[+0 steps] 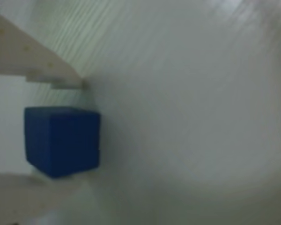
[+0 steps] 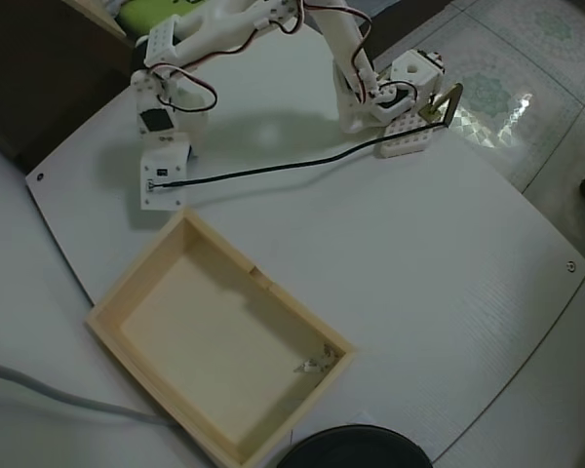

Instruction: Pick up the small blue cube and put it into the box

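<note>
Wrist view shows the small blue cube [image 1: 62, 141] at left of frame, sitting between the gripper [image 1: 61, 131] fingers, jaws apart and not visibly pressing it; closing squarely on opposite faces before lifting seems wise. Only the overhead view shows the box [image 2: 136, 282], lower left, with the cube hidden under the arm [image 2: 166, 146].

Between the pale, off-white jaws in the wrist view sits the small blue cube [image 1: 62, 141], a plain deep blue with no markings. Beyond the jaws' tips the table [image 1: 187, 117] is white with faint fine parallel lines. In the overhead view the box [image 2: 136, 281] is pale unpainted wood, the arm [image 2: 224, 29] white, its cable [image 2: 273, 168] black.
</note>
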`<move>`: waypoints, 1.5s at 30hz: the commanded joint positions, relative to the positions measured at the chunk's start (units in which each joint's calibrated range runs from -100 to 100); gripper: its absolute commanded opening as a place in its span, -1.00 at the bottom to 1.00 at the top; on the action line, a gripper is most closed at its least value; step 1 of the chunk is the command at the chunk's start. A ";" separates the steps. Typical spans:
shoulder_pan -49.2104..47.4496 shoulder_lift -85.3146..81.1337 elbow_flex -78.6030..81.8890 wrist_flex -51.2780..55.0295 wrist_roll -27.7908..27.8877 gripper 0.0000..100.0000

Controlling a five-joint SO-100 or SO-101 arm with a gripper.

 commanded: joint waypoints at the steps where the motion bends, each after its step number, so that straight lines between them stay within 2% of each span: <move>1: -0.03 -0.57 -1.27 0.40 -0.13 -0.74; 20: 0.05 -0.91 -4.34 2.01 0.03 -0.74; 37: -0.03 -9.96 -5.34 5.33 0.34 -0.74; 40: -0.25 -9.96 -3.53 4.82 0.34 -0.72; 45: -0.62 -9.96 -2.17 4.56 0.34 -0.54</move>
